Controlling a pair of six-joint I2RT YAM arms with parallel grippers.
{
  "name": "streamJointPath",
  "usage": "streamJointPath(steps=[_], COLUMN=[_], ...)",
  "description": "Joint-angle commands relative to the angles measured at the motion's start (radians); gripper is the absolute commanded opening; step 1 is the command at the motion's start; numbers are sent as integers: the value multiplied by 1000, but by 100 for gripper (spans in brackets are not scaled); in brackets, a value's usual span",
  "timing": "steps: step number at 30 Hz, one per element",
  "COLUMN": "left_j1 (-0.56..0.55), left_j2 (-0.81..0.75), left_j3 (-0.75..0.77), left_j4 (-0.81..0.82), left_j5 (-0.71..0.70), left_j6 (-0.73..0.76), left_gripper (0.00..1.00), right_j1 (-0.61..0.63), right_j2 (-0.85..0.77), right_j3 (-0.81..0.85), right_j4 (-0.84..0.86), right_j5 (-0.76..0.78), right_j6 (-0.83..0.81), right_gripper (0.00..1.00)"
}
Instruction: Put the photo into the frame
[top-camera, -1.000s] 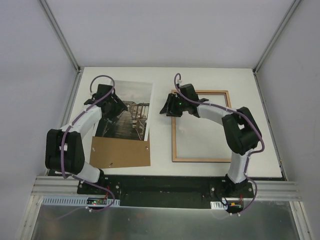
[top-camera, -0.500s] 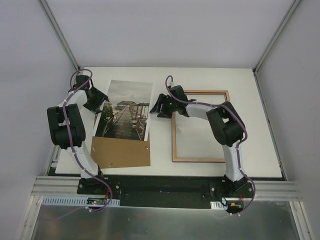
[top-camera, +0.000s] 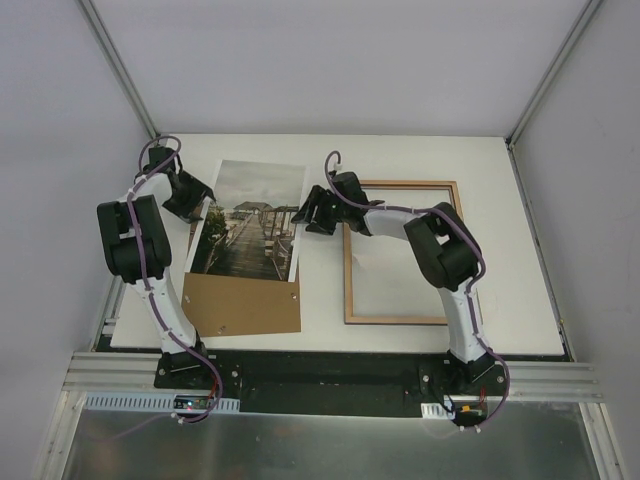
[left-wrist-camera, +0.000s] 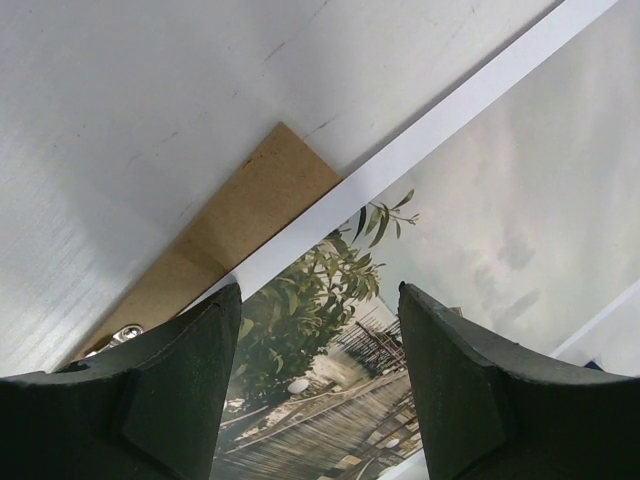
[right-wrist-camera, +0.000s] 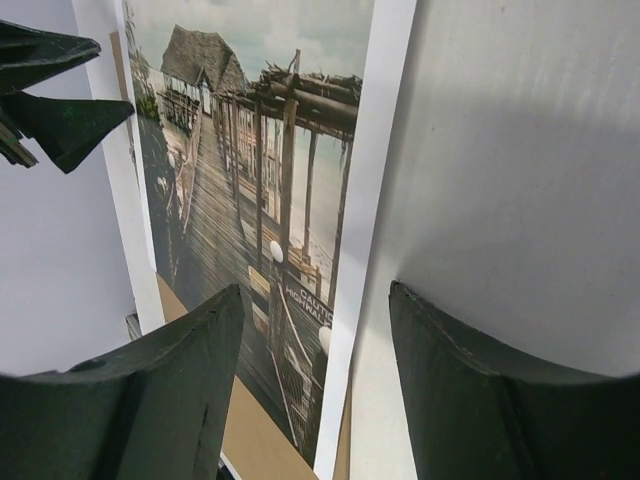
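Looking from above, you see the large paper photo of a wooden boardwalk and huts under a grey sky (top-camera: 250, 220) lying flat on the left half of the white table (top-camera: 420, 150). Its near end meets the plain brown backing board (top-camera: 243, 305). In the left wrist view the white border of the photo seems to lie over a corner of this board.

The thin rectangular frame (top-camera: 400, 183) lies flat on the right half with its light wood-coloured side up, apart from the photo. The photo is not inside it.

Your left gripper (left-wrist-camera: 320, 295) is at the left edge of the photo. Its jaws are spread and nothing is between them; below them you see the trees and sky of the print.

Your right gripper (right-wrist-camera: 315, 295) is at the right edge of the photo, between the photo and the frame. Its jaws are also spread and grasp nothing. Whether either gripper touches the paper, I cannot tell.
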Motion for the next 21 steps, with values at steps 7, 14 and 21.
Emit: streamJointPath(steps=[7, 14, 21], left_j1=[10, 10, 10], left_j2=[57, 68, 63], left_j3=[39, 30, 30], left_j4=[-20, -20, -20], left_j5=[23, 33, 46], left_j6=[10, 10, 14], left_gripper=[63, 63, 63], right_j1=[16, 16, 16], right_j2=[70, 84, 52], right_j3=[70, 58, 33], right_j4=[53, 163, 237], right_j5=[5, -46, -64], right_j6=[43, 99, 116], right_gripper=[63, 62, 50])
